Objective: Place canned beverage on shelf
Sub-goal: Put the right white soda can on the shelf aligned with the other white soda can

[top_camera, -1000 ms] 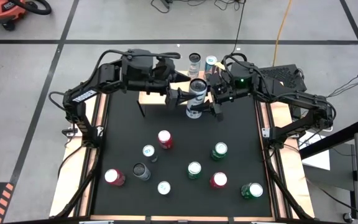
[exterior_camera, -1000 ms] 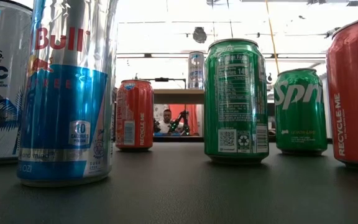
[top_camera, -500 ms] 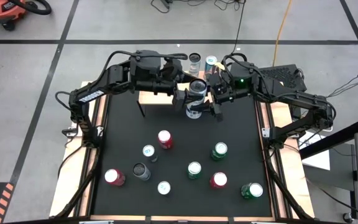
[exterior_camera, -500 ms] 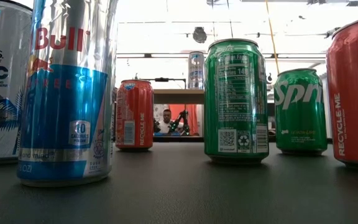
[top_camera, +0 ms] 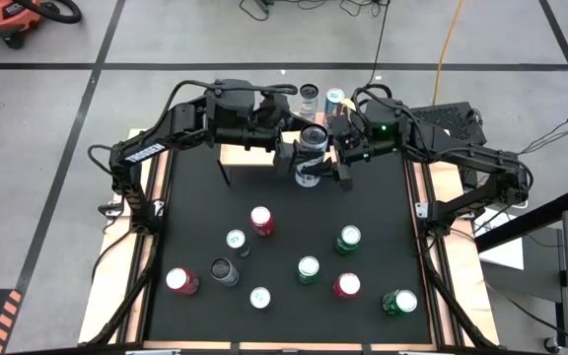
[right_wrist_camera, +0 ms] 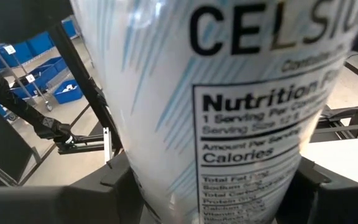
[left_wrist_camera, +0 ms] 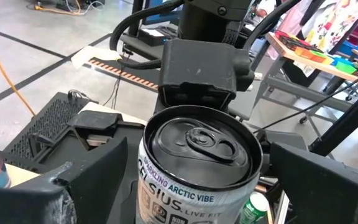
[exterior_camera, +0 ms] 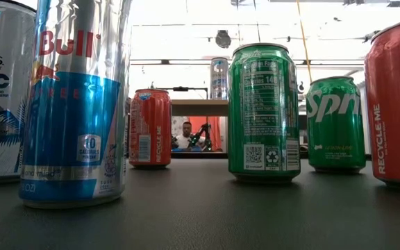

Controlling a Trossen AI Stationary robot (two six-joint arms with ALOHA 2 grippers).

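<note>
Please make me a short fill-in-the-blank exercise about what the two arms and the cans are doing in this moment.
1. The right end effector is shut on a can whose label reads ___.
2. The left end effector is ___, with one finger on each side of that can.
3. Of the loose cans standing on the black table, ___ are red.

Missing words: Celsius; open; three

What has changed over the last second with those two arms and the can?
The left gripper, open, moved in toward the white can until its fingers flank it. The right gripper kept its grip on that can above the table. The other cans stayed put.
</note>
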